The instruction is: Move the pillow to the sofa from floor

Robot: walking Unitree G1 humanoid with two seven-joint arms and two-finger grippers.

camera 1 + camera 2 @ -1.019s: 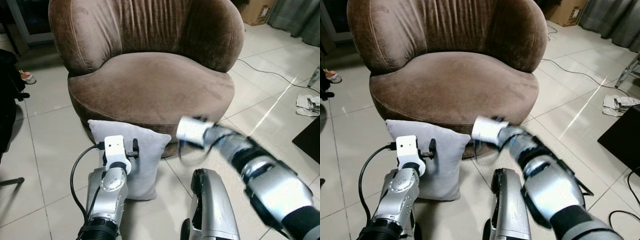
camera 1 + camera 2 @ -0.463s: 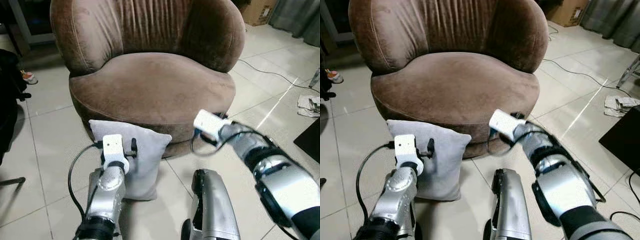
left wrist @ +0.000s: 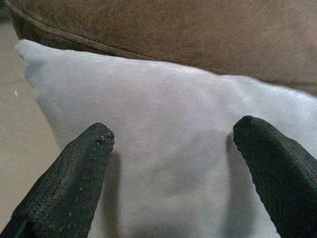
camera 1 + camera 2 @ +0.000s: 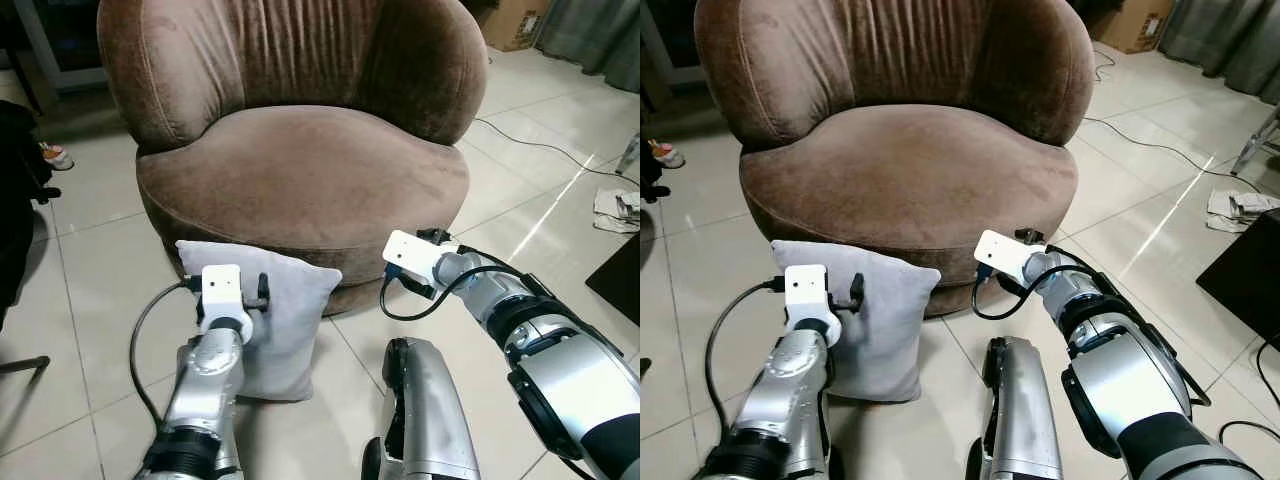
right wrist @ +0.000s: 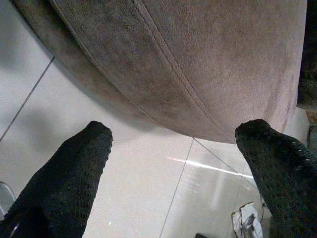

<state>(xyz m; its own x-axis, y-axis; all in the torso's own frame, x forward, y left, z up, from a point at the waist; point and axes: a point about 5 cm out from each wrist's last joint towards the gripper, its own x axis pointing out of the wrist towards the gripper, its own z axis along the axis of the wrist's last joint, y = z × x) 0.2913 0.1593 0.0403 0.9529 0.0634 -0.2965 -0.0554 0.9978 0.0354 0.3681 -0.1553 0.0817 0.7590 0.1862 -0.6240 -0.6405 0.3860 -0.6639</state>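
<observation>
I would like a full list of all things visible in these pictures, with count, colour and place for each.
pillow: 1, light grey, upright on the floor, leaning on the sofa's front
sofa: 1, brown velvet, round, centre
floor: pale glossy tiles
cable: 1, thin, on the floor, right of the sofa
cardboard box: 1, brown, top right
curtains: grey, top right
crumpled cloth: 1, whitish, floor, far right
shoe: 1, light with red, floor, far left
left gripper: fingers open, at the pillow's face
right gripper: fingers open, beside the sofa's lower front, above the floor
</observation>
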